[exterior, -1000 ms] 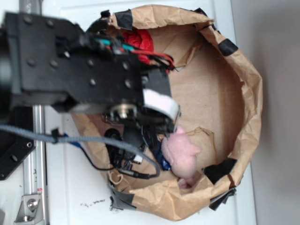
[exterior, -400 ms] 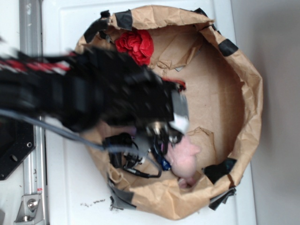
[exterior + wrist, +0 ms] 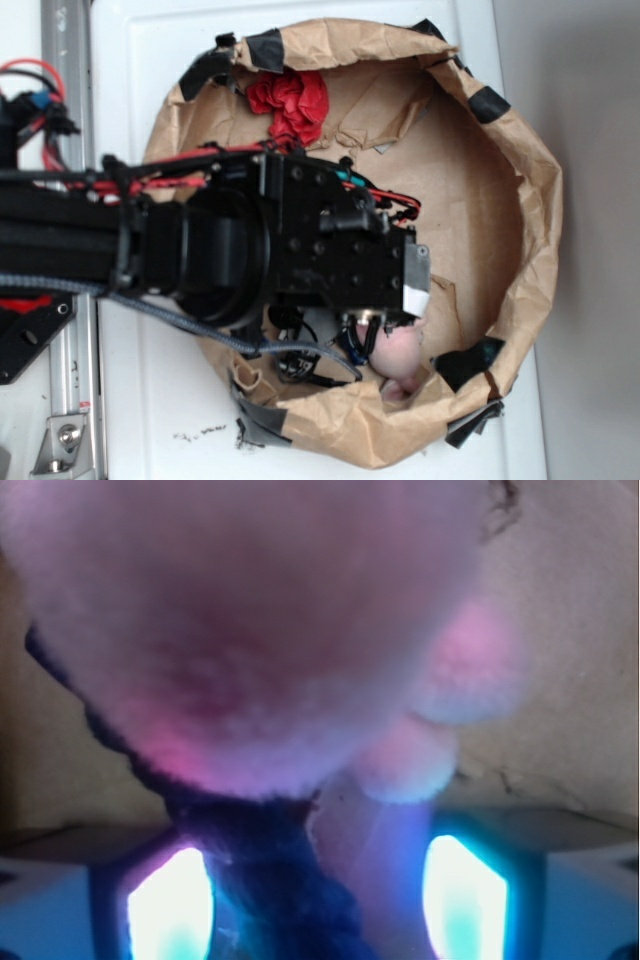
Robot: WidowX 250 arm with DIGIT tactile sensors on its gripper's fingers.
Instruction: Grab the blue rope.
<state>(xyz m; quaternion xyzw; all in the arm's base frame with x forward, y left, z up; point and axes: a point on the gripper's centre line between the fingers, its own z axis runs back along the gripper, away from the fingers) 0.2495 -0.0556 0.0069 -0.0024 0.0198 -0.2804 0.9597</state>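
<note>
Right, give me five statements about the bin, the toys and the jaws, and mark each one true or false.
1. The red cloth lies near the bin's upper rim, apart from the arm. True.
2. The pink plush toy sits outside the paper bin. False: it lies inside, near the lower rim.
3. In the wrist view the blue rope runs out from under the pink plush toy toward the camera. True.
4. The gripper hovers over the red cloth. False: it is down beside the pink plush toy.
5. The bin's rim is patched with black tape. True.
</note>
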